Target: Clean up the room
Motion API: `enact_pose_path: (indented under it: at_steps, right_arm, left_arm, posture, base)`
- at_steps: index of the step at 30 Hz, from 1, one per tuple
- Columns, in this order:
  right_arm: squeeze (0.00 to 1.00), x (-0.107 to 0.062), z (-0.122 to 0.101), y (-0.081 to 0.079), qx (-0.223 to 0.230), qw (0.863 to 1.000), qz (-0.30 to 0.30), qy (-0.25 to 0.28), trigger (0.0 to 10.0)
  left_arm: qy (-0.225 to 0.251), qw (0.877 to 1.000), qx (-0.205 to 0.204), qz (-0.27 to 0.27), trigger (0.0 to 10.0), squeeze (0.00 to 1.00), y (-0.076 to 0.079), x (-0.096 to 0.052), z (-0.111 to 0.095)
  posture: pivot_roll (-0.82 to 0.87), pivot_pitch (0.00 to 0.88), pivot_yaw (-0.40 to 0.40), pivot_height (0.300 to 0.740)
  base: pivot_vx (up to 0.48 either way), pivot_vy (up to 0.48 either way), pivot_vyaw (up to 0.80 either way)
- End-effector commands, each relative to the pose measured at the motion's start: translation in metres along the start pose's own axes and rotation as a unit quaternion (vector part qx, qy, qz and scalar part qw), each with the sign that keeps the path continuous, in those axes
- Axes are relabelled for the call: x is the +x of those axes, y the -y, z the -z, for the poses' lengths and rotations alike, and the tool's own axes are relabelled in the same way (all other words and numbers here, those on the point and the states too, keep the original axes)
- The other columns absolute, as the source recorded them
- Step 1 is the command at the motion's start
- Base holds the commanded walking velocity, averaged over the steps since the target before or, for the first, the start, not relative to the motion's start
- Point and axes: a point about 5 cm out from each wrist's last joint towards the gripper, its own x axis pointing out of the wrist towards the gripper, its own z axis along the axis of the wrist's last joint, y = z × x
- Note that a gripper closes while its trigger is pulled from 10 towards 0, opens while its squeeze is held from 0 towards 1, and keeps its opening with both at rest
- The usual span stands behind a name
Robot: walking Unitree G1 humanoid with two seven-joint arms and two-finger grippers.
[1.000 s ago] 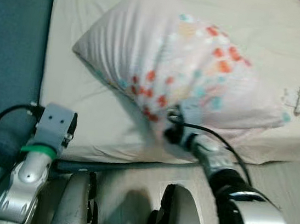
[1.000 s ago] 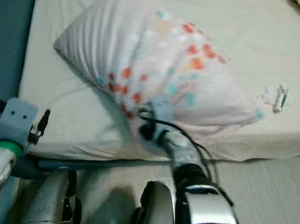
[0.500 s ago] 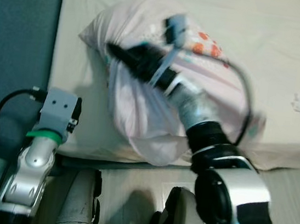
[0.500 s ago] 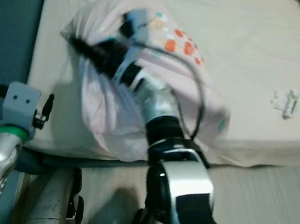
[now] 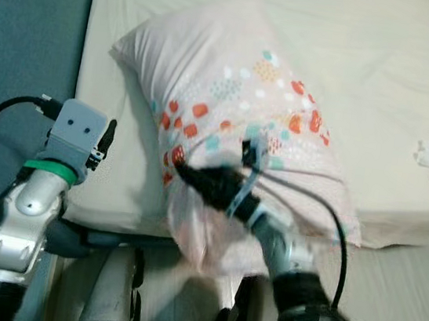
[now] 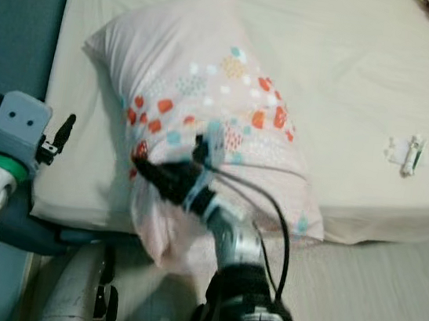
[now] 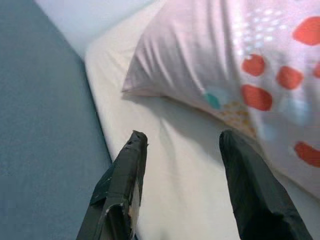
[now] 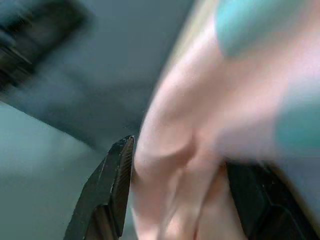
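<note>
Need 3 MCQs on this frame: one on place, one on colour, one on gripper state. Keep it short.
1. Where does the pillow lie?
A. on the floor
B. on the bed, near corner hanging past the edge
C. on a chair

2. What colour is the sheet?
A. cream
B. black
C. red

3. What is the right gripper doing?
A. hanging idle
B. holding the small white item
C. gripping pillow fabric

Key: 1 B, the pillow rests on the sheet with its near corner drooping over the bed edge. 2 A, the sheet is pale cream. 3 C, the right wrist view shows pink fabric bunched between the fingers. The left gripper is open beside the pillow.
</note>
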Motion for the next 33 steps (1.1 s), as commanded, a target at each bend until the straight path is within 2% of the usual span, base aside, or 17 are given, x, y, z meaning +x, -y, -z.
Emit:
enact_pose_path:
  at_steps: [1,3,4,5,6,8,10,13,19,20,21,23,24,25,26,29,33]
  right_arm:
    - [0.0,-0.01,0.026,0.006,0.021,0.998,0.036,-0.04,10.0]
    - [0.0,-0.021,0.039,0.015,0.04,0.995,0.085,-0.045,10.0]
    - [0.55,-0.029,0.035,0.019,0.036,0.992,0.114,-0.028,10.0]
    - [0.55,-0.029,0.035,0.019,0.036,0.992,0.114,-0.028,10.0]
    - [1.0,-0.036,0.025,0.019,-0.016,0.992,0.125,-0.022,10.0]
    - [1.0,-0.04,0.018,0.017,-0.055,0.99,0.129,-0.019,10.0]
    - [1.0,-0.051,0.004,0.013,-0.19,0.97,0.137,-0.059,10.0]
    - [1.0,-0.06,-0.006,0.013,-0.253,0.952,0.152,-0.077,10.0]
    - [1.0,-0.083,-0.043,0.019,-0.302,0.931,0.202,-0.041,10.0]
    - [1.0,-0.098,-0.069,0.024,-0.333,0.914,0.232,-0.013,10.0]
    - [1.0,-0.105,-0.077,0.027,-0.34,0.908,0.245,-0.006,10.0]
    - [1.0,-0.105,-0.077,0.027,-0.34,0.908,0.245,-0.006,10.0]
    - [0.0,-0.112,-0.081,0.03,-0.346,0.901,0.26,-0.006,10.0]
    - [0.0,-0.112,-0.081,0.03,-0.346,0.901,0.26,-0.006,10.0]
    - [0.0,-0.122,-0.083,0.036,-0.348,0.894,0.28,-0.013,10.0]
    - [0.0,-0.132,-0.082,0.04,-0.348,0.89,0.292,-0.03,10.0]
    - [0.0,-0.153,-0.083,0.054,-0.353,0.874,0.331,-0.049,10.0]
  left_arm:
    - [-0.014,1.0,-0.008,0.02,10.0,0.0,0.001,-0.005,0.005]
    - [-0.022,0.999,-0.019,0.03,10.0,0.0,0.002,-0.005,0.007]
    - [-0.044,0.997,-0.05,0.038,10.0,0.0,0.011,-0.006,0.013]
    - [-0.044,0.997,-0.05,0.038,10.0,0.0,0.011,-0.006,0.013]
    - [-0.066,0.993,-0.086,0.046,10.0,0.0,0.024,-0.006,0.018]
    - [-0.08,0.989,-0.109,0.052,10.0,0.0,0.033,-0.006,0.02]
    - [-0.103,0.982,-0.149,0.053,10.0,0.0,0.051,-0.005,0.023]
    - [-0.117,0.978,-0.164,0.05,10.0,0.0,0.061,-0.003,0.024]
    - [-0.143,0.971,-0.186,0.039,10.0,0.0,0.07,0.0,0.027]
    - [-0.165,0.961,-0.217,0.039,10.0,0.11,0.074,0.001,0.029]
    - [-0.174,0.955,-0.237,0.042,10.0,0.11,0.075,0.002,0.029]
    - [-0.174,0.955,-0.237,0.042,10.0,0.11,0.075,0.002,0.029]
    - [-0.182,0.949,-0.252,0.045,10.0,0.41,0.076,0.002,0.028]
    - [-0.182,0.949,-0.252,0.045,10.0,0.41,0.076,0.002,0.028]
    - [-0.192,0.941,-0.275,0.052,10.0,1.0,0.079,0.002,0.027]
    - [-0.2,0.934,-0.291,0.057,10.0,1.0,0.083,0.002,0.025]
    - [-0.22,0.907,-0.352,0.073,10.0,1.0,0.095,0.003,0.023]
  posture:
    - [0.16,0.143,0.046,0.605]
    - [0.15,0.143,0.049,0.605]
    - [0.13,0.138,0.047,0.605]
    - [0.13,0.138,0.047,0.605]
    - [0.13,0.136,0.047,0.605]
    - [0.13,0.136,0.047,0.605]
    - [0.11,0.135,0.04,0.605]
    - [0.11,0.136,0.038,0.605]
    - [0.09,0.137,0.042,0.605]
    - [0.09,0.137,0.043,0.605]
    - [0.08,0.139,0.046,0.605]
    - [0.08,0.139,0.046,0.605]
    - [0.08,0.139,0.045,0.605]
    - [0.08,0.139,0.045,0.605]
    - [0.08,0.141,0.042,0.605]
    - [0.09,0.143,0.042,0.605]
    - [0.08,0.151,0.054,0.605]
  base:
    - [0.0,0.0,0.0]
    - [0.0,0.0,0.0]
    - [0.0,0.0,0.0]
    - [0.0,0.0,0.0]
    - [0.0,0.0,0.0]
    - [0.0,0.0,0.0]
    - [0.0,0.0,0.0]
    - [0.0,0.0,0.0]
    - [0.0,0.0,0.0]
    - [0.0,0.0,0.0]
    - [0.0,0.0,0.0]
    - [0.0,0.0,0.0]
    - [0.0,0.0,0.0]
    - [0.0,0.0,0.0]
    - [0.0,0.0,0.0]
    - [0.0,0.0,0.0]
    - [0.0,0.0,0.0]
